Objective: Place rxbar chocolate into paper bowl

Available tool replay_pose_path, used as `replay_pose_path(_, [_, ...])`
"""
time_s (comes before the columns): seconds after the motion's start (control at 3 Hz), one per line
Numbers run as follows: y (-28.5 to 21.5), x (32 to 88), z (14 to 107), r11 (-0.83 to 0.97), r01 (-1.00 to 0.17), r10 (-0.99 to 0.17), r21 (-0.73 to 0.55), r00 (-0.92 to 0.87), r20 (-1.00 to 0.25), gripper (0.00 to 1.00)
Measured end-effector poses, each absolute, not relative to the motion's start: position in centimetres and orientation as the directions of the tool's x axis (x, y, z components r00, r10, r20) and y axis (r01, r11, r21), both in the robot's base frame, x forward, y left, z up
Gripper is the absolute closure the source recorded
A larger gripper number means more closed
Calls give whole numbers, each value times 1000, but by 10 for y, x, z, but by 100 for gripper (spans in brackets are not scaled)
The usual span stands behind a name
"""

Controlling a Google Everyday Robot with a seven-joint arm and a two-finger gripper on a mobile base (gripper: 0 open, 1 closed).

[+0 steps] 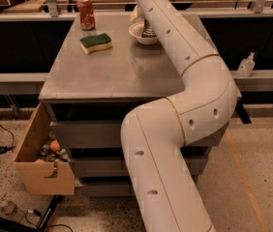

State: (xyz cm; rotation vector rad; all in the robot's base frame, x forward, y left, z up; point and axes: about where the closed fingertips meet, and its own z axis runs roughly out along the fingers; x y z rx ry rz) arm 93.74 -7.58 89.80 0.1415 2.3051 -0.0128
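The off-white paper bowl (139, 34) stands at the back of the metal table (112, 71), just left of my white arm (185, 57). My gripper (148, 30) is at the bowl. Only a dark ribbed part of it shows over the bowl's inside, and the arm hides the rest. The rxbar chocolate does not show as a separate thing. It is either hidden behind the arm or lost in the dark shape in the bowl.
A green-and-yellow sponge (96, 42) lies left of the bowl and a red soda can (85, 13) stands behind it. An open cardboard box (42, 161) with small items hangs at the table's lower left. A clear bottle (246, 65) stands on the right ledge.
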Motion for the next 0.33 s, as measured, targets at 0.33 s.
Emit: replay_pose_path(0.33, [-76, 937, 898, 994, 106, 98, 36, -667, -738, 0])
